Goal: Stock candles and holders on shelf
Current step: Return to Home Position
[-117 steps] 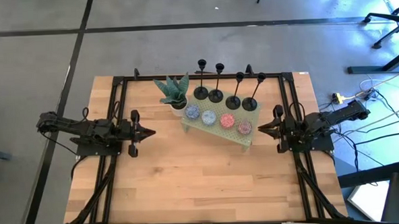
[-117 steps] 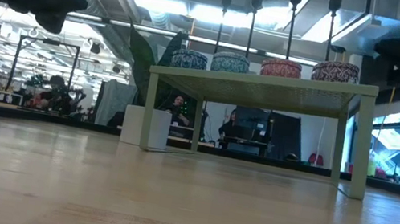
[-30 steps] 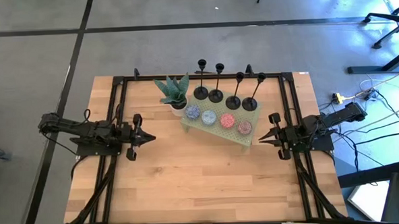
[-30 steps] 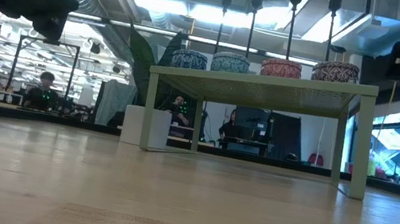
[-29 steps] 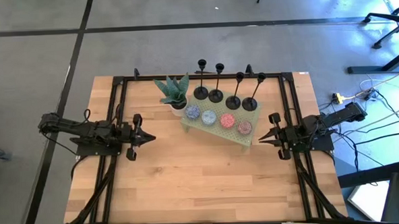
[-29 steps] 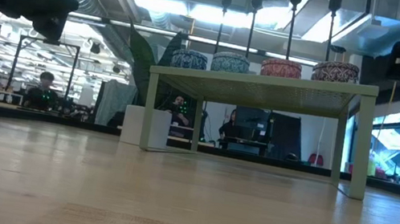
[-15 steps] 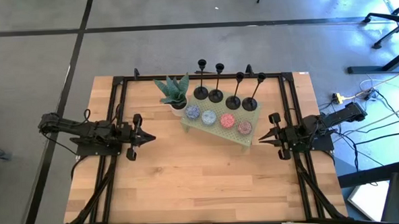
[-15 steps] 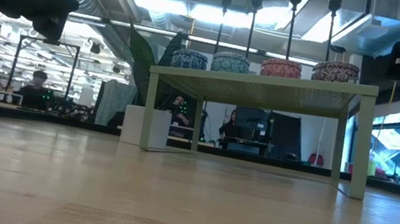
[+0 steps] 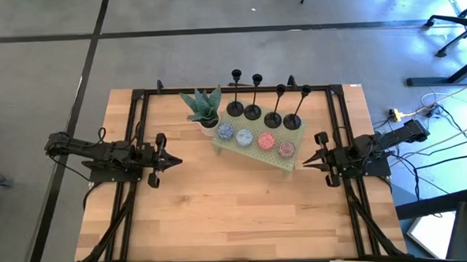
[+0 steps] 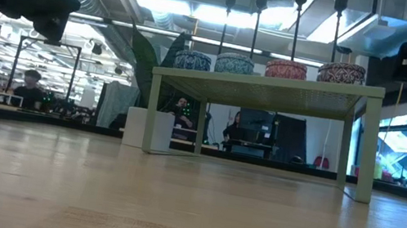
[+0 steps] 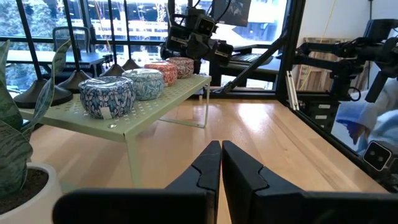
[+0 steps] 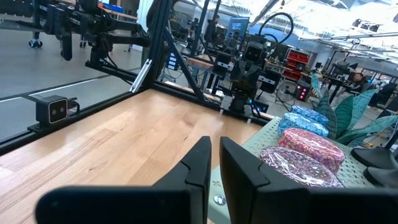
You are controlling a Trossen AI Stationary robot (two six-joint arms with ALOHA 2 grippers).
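Observation:
The pale green shelf (image 9: 260,155) stands on its legs at the table's far middle. Two bluish-grey candles (image 9: 226,131) (image 9: 244,136) and two pink-red candles (image 9: 265,141) (image 9: 286,149) sit in a row on its near side. Several black holders (image 9: 252,112) stand on their disc bases along its far side. My left gripper (image 9: 176,158) is shut and empty at the table's left. My right gripper (image 9: 303,158) is shut and empty at the table's right, close to the shelf's right end.
A potted green plant (image 9: 203,107) stands at the shelf's far left end. A black frame (image 9: 142,119) runs along the table's left, far and right sides. Bare wooden tabletop (image 9: 237,218) lies between the shelf and the near edge.

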